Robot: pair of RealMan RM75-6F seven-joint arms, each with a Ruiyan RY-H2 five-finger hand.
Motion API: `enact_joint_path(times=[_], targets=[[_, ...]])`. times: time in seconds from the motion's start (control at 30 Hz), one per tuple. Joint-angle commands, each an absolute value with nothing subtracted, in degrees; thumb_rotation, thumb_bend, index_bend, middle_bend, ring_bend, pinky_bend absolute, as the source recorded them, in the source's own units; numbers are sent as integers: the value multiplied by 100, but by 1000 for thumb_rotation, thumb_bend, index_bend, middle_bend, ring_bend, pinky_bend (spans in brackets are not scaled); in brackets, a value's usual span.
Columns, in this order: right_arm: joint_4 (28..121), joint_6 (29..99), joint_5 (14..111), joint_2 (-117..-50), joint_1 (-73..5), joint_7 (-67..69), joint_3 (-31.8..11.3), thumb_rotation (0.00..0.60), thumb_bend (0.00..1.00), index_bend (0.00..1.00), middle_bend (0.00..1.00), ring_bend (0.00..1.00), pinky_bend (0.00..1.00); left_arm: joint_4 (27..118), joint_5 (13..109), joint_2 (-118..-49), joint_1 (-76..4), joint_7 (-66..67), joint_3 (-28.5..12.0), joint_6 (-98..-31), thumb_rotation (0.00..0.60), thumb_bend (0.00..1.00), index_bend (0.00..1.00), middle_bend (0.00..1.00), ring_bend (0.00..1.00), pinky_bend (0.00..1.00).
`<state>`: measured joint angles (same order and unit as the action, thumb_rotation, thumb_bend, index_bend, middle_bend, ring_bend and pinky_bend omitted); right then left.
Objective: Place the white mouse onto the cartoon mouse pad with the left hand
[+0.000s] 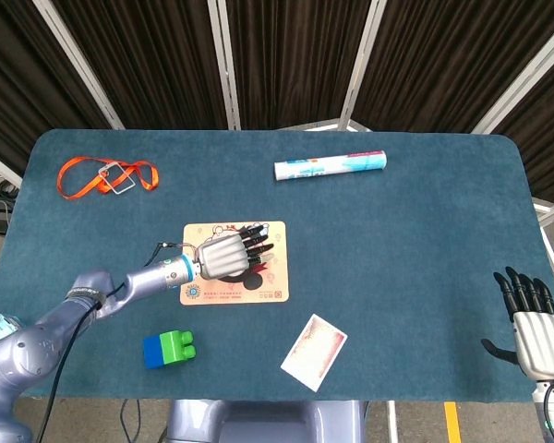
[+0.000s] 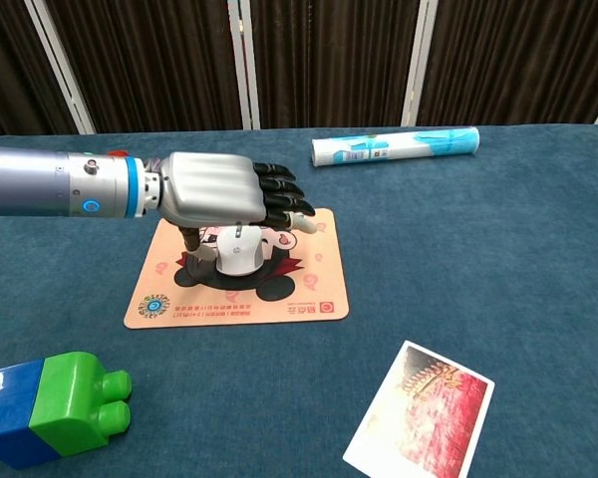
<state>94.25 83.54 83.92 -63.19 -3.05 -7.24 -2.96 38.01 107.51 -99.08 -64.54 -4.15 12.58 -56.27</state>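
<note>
The white mouse (image 2: 237, 252) sits on the cartoon mouse pad (image 2: 309, 289), over its dark cartoon figure. My left hand (image 2: 214, 189) hovers just above the mouse with its fingers stretched to the right and the thumb hanging down at the mouse's left side; it does not seem to grip the mouse. In the head view the left hand (image 1: 226, 256) covers the mouse on the pad (image 1: 270, 286). My right hand (image 1: 535, 332) stays at the table's near right corner with fingers apart and nothing in it.
A blue and green block (image 2: 50, 408) lies near the front left. A red picture card (image 2: 419, 410) lies front centre. A white and blue tube (image 2: 394, 145) is at the back. An orange lanyard (image 1: 106, 175) lies back left.
</note>
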Motion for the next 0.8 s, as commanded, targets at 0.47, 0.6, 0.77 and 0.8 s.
enact_joint_path(times=[0.47, 0.6, 0.77, 0.8], targets=[[9411, 8393, 8387, -6365, -303, -836, -308, 600, 87, 0, 0, 0, 0, 7518, 9555, -7327, -5063, 1999, 810, -6829, 600, 200, 0, 0, 0, 0], [9402, 8398, 8437, -6368, -312, -844, -295, 600, 87, 0, 0, 0, 0, 8445, 9084, -6925, -4335, 2829, 806, -7340, 600, 198, 0, 0, 0, 0], [9380, 8377, 8485, -6373, -340, -849, -289, 600, 88, 0, 0, 0, 0, 9003, 8624, -6813, -3555, 2893, 961, -7854, 600, 199, 0, 0, 0, 0], [9368, 8371, 8502, -6376, -350, -853, -286, 600, 87, 0, 0, 0, 0, 9122, 8524, -6823, -3305, 2889, 983, -8085, 600, 199, 0, 0, 0, 0]])
